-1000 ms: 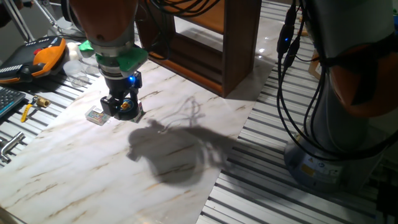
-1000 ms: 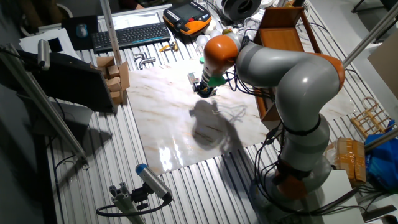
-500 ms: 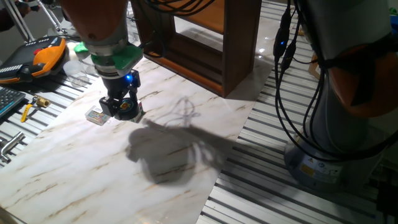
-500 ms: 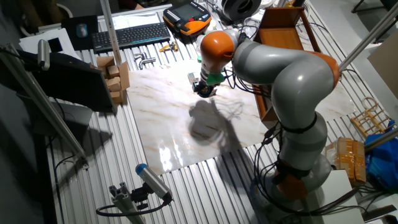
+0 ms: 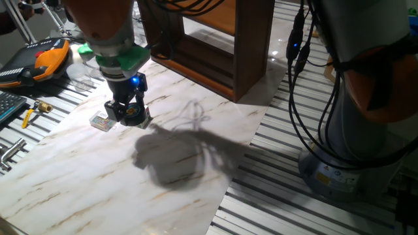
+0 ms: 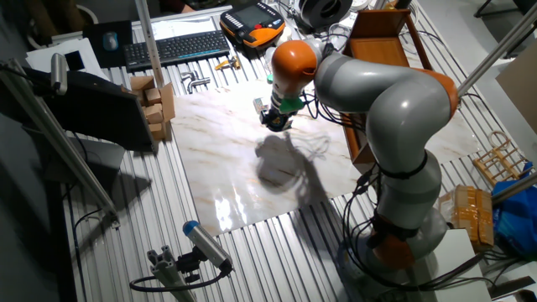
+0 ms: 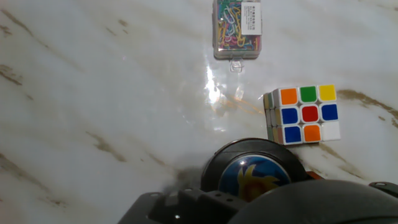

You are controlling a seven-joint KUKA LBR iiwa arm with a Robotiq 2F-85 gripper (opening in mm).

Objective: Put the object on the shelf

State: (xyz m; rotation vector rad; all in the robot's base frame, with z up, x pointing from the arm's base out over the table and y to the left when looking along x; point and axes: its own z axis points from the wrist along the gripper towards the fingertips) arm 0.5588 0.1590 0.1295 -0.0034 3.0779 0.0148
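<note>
1. A robotics lab or workshop: the grey-and-orange arm (image 6: 394, 109) stands bolted on a bench of ribbed aluminium rails (image 6: 252, 252).
2. A marble-patterned desk (image 5: 98, 170) lies on those rails.
3. A keyboard (image 6: 172, 48), an orange teach pendant (image 6: 252, 21) and a monitor (image 6: 92, 109) sit around it.
4. Black cables (image 5: 307, 78) hang beside the arm's base.

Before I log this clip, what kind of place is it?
Probably a robotics lab bench: slotted aluminium table, orange teach pendant beside a keyboard, and loose cables running down the arm.
</note>
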